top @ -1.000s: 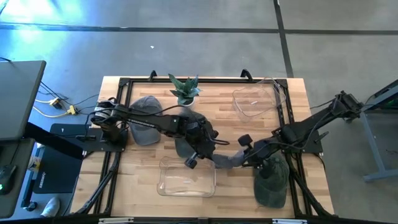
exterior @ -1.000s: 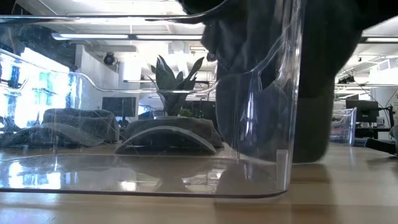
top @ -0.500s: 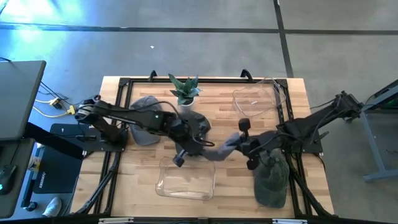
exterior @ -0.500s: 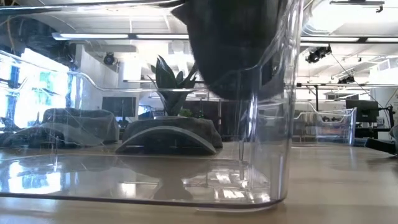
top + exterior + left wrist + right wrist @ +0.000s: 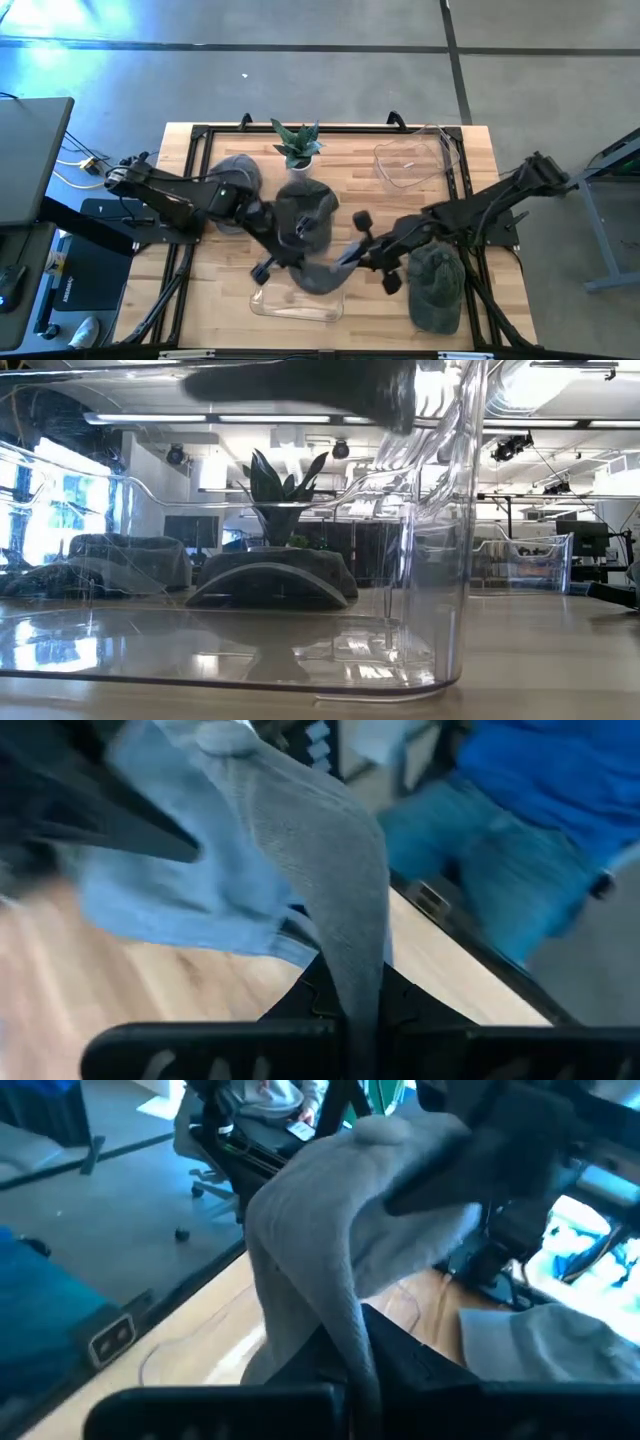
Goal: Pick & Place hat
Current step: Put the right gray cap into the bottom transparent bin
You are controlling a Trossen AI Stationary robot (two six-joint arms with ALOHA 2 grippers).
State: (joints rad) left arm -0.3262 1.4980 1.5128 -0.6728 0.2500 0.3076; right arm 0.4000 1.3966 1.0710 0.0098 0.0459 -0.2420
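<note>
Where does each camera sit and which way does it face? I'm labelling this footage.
High: overhead, straight down on the wooden table; both arms show.
Low: table height, looking through the clear plastic bin; no arm clearly shows.
Left wrist: on the left arm; the left pincer grips the grey fabric hat.
Right wrist: on the right arm; the right pincer grips the same hat.
Shared: the hat; in the high view it hangs over the bin.

1. The left arm point(image 5: 190, 195) is dark and long, made of thick round parts joined together.
2. The right arm point(image 5: 480, 208) looks the same, dark all over.
3. Thin black cables run along both arms.
4. Each arm ends in two flat black fingers.
</note>
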